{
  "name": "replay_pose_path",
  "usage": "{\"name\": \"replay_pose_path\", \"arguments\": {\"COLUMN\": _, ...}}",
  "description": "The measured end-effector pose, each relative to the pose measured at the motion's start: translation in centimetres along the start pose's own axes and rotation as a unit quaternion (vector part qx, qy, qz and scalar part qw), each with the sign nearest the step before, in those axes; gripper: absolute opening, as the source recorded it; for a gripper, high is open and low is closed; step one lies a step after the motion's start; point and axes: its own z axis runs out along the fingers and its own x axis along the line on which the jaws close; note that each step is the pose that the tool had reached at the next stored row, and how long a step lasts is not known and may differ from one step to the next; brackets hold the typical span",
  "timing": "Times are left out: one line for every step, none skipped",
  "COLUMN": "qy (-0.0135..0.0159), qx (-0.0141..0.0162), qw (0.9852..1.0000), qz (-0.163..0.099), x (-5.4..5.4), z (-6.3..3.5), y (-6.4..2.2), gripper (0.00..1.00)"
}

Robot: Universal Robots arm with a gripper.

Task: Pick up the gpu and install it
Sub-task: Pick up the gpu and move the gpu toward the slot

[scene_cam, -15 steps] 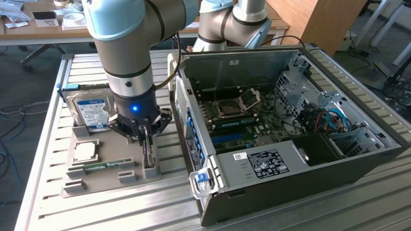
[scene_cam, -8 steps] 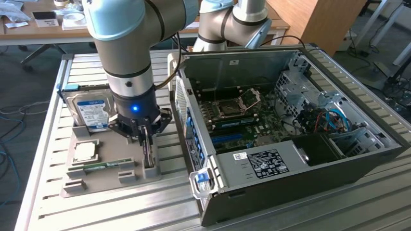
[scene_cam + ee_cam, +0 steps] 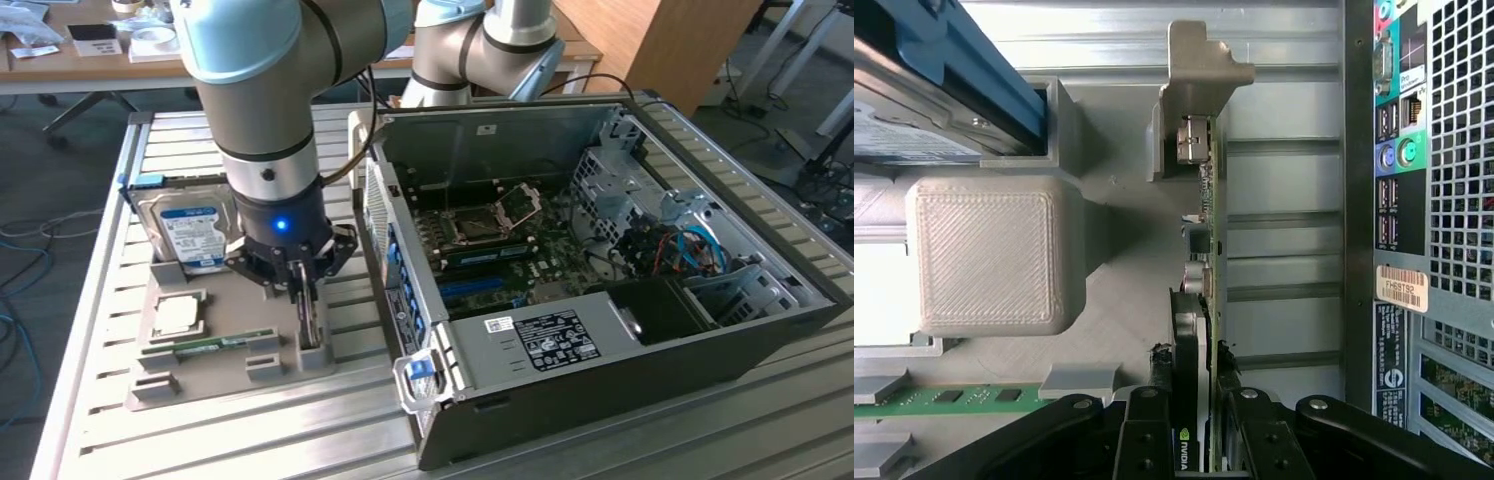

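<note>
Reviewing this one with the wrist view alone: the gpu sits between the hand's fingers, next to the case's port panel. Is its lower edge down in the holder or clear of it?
Observer: In the exterior view the gpu stands on edge, its lower end down in a slot of the grey tray, with the hand on its upper part.
Operator: Is the case ready to take it?
Observer: The computer case lies on its side with the panel off and the motherboard exposed.
Operator: Anything else on the tray near the hand?
Observer: A square processor chip lies flat there, to the exterior view's left of the gpu.
</note>
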Motion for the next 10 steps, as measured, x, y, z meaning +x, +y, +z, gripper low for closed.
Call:
{"name": "replay_pose_path", "arguments": {"qy": -0.0001, "qx": 0.0, "qw": 1.0, "qz": 0.0, "x": 0.0, "z": -0.11, "y": 0.0, "gripper": 0.27}}
{"name": "replay_pose_path", "arguments": {"qy": -0.0001, "qx": -0.0001, "qw": 1.0, "qz": 0.0, "x": 0.0, "z": -0.25, "y": 0.01, "gripper": 0.27}}
{"name": "replay_pose_path", "arguments": {"qy": -0.0001, "qx": -0.0001, "qw": 1.0, "qz": 0.0, "x": 0.0, "z": -0.41, "y": 0.01, "gripper": 0.27}}
{"name": "replay_pose_path", "arguments": {"qy": 0.0, "qx": 0.0, "qw": 1.0, "qz": 0.0, "x": 0.0, "z": -0.6, "y": 0.01, "gripper": 0.27}}
{"name": "replay_pose_path", "arguments": {"qy": -0.0001, "qx": -0.0001, "qw": 1.0, "qz": 0.0, "x": 0.0, "z": -0.82, "y": 0.02, "gripper": 0.27}}
{"name": "replay_pose_path", "arguments": {"qy": -0.0001, "qx": -0.0001, "qw": 1.0, "qz": 0.0, "x": 0.0, "z": -1.05, "y": 0.02, "gripper": 0.27}}
{"name": "replay_pose_path", "arguments": {"qy": 0.0, "qx": 0.0, "qw": 1.0, "qz": 0.0, "x": -0.1, "z": -1.24, "y": 0.02, "gripper": 0.27}}
{"name": "replay_pose_path", "arguments": {"qy": -0.0001, "qx": -0.0001, "qw": 1.0, "qz": 0.0, "x": -0.1, "z": -1.39, "y": 0.02, "gripper": 0.27}}
{"name": "replay_pose_path", "arguments": {"qy": -0.0001, "qx": -0.0001, "qw": 1.0, "qz": 0.0, "x": -0.1, "z": -1.57, "y": 0.03, "gripper": 0.27}}
{"name": "replay_pose_path", "arguments": {"qy": -0.0001, "qx": -0.0001, "qw": 1.0, "qz": 0.0, "x": -0.1, "z": -1.82, "y": 0.03, "gripper": 0.27}}
